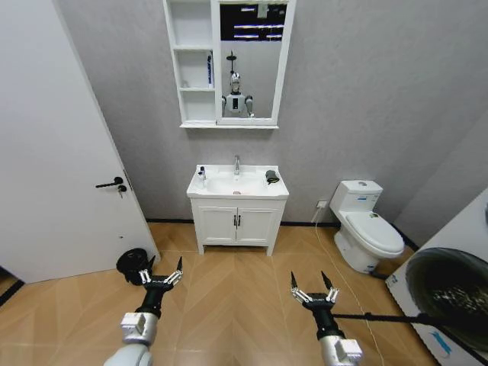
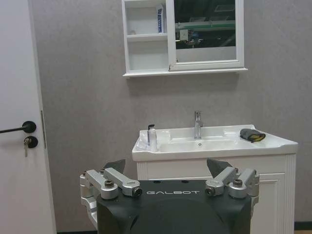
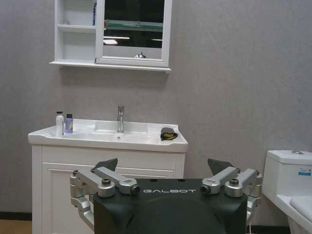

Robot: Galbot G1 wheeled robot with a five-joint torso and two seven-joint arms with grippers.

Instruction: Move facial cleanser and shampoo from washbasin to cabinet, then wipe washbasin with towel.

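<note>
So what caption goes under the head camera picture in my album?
Both open pincers, left and right, hover over the floor, far from the washbasin and towel.

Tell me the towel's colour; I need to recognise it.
Dark grey-black with a yellow edge; the towel shows best in the right wrist view.

Washbasin point(image 1: 238, 185): white ceramic, chrome faucet point(image 1: 236, 164). Towel point(image 1: 272, 177) at its right rear corner: dark grey-black with a yellow edge. At the left rear corner, a white bottle point(image 3: 59, 124) and a purple-labelled bottle point(image 3: 69, 124). Cabinet point(image 1: 192, 65): white shelves, holding a blue-and-white tube point(image 1: 210, 70). Vanity point(image 1: 237, 224): white, black handles. Wall: mottled grey. Floor point(image 1: 236, 305): tan wood herringbone. Left gripper point(image 1: 161, 277) and right gripper point(image 1: 313, 290): black with silver links.
</note>
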